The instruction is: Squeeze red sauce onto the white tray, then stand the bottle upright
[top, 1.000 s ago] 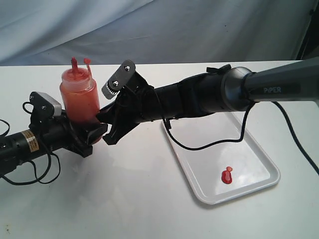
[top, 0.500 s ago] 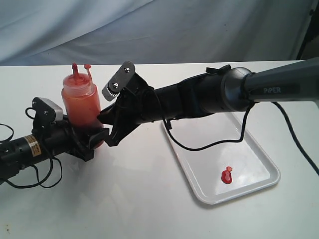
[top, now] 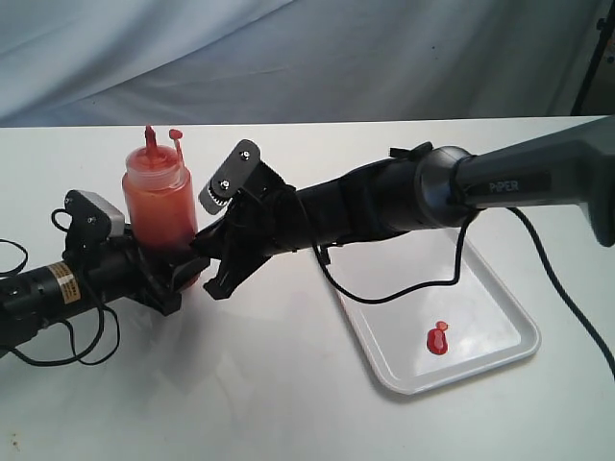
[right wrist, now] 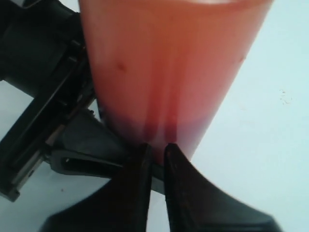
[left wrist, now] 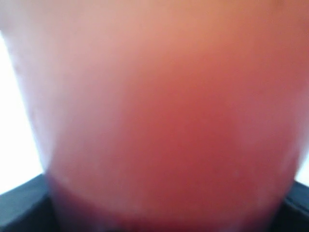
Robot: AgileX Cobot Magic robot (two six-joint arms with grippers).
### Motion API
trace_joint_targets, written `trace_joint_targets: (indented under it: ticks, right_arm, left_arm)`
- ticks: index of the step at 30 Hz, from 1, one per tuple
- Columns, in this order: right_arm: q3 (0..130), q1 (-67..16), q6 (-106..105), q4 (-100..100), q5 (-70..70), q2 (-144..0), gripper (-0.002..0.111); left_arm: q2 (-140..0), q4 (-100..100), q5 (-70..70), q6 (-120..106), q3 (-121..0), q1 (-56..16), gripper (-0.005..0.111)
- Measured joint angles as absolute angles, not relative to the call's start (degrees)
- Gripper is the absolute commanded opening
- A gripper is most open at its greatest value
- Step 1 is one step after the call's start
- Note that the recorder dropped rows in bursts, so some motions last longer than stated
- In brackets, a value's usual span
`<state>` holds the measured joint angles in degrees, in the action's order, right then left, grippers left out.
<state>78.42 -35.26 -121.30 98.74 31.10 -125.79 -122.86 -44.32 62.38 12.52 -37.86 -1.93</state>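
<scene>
Exterior: translucent red-stained cylindrical plastic squeeze bottle upright on white table, left gripper clamping its base. Red sauce blob on glossy white rectangular tray, well apart.
Left wrist: bottle fills view, blurred.
Right wrist: right gripper pinched narrow, tips touching bottle base.

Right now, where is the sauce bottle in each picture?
Exterior view: the bottle stands upright on the left side, nozzle up.
Left wrist view: it fills almost the whole picture, blurry orange-red.
Right wrist view: it fills the middle, very close.
Shared landmark: the black left gripper, its jaws around the bottle's base.
</scene>
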Motion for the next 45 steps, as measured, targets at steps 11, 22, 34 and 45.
trace_joint_targets:
  ticks: [11, 22, 34, 45]
  right_arm:
    - [78.7, -35.3, -122.1, 100.1, 31.9, -125.9, 0.090]
    - [81.2, -35.8, -121.7, 100.0, 33.0, -125.9, 0.064]
    - [82.8, -35.9, -119.4, 98.3, 33.3, -125.9, 0.028]
    - [82.8, -35.9, -118.9, 98.3, 33.2, -126.1, 0.016]
  left_arm:
    - [-123.1, -47.7, 59.7, 11.8, -37.9, -2.2, 0.000]
    - [-123.1, -48.8, 60.5, 11.6, -37.9, -2.5, 0.000]
    - [-123.1, -48.2, 61.4, 11.7, -37.9, -2.5, 0.000]
    - [-123.1, -48.2, 60.3, 11.7, -37.9, -2.5, 0.001]
